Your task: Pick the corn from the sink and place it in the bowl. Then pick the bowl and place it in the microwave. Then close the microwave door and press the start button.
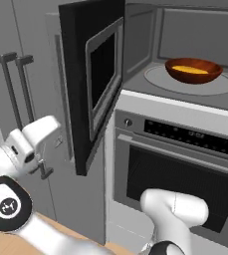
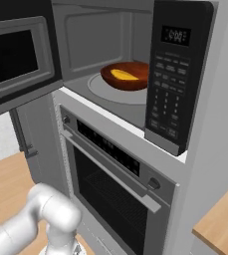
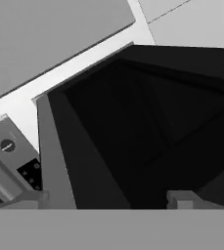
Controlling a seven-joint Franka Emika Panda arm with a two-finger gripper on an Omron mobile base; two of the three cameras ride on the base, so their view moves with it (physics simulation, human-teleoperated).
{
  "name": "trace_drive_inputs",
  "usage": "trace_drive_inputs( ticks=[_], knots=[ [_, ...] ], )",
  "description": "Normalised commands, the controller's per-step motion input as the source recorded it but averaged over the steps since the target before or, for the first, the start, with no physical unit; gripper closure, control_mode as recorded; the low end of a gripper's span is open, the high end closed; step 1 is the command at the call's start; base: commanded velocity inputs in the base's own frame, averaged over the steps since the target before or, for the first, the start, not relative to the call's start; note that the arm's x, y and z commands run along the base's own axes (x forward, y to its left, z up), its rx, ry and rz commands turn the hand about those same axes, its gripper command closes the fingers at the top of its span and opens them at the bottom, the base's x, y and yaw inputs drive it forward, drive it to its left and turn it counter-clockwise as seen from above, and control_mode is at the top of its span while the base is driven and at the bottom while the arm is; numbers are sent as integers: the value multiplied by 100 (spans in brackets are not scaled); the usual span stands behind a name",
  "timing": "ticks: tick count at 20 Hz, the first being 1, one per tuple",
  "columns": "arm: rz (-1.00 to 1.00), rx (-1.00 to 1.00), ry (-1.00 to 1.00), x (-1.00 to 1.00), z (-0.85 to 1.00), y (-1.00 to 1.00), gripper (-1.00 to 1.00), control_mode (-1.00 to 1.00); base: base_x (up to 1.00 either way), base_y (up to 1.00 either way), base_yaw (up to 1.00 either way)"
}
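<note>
Black, grey-framed microwave door (image 1: 93, 84) stood open; my hand (image 3: 108, 197), jaws spread and empty, risked glancing off its outer face.

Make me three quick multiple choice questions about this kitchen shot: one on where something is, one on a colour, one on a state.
1. Where is the bowl?
A. on the microwave turntable
B. in the oven
C. on the floor

2. What colour is the corn?
A. green
B. yellow-orange
C. white

3. The microwave door is:
A. shut
B. open
C. removed

Answers:
1 A, it sits on the round plate in the cavity.
2 B, a yellow cob lies in the bowl.
3 B, it stands swung out to the left.
</note>
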Motion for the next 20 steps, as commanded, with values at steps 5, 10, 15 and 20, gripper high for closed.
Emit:
trace_drive_inputs(
  ticks=[5,10,15,20],
  knots=[
    [0,21,-11,-59,25,-100,-100,-100,0,0,0],
    [0,21,-1,-10,21,-100,-100,-100,0,0,0],
    [0,20,-1,0,21,-100,-100,-100,0,0,0],
    [0,21,-1,-1,17,-100,-100,-100,0,0,0]
  ],
)
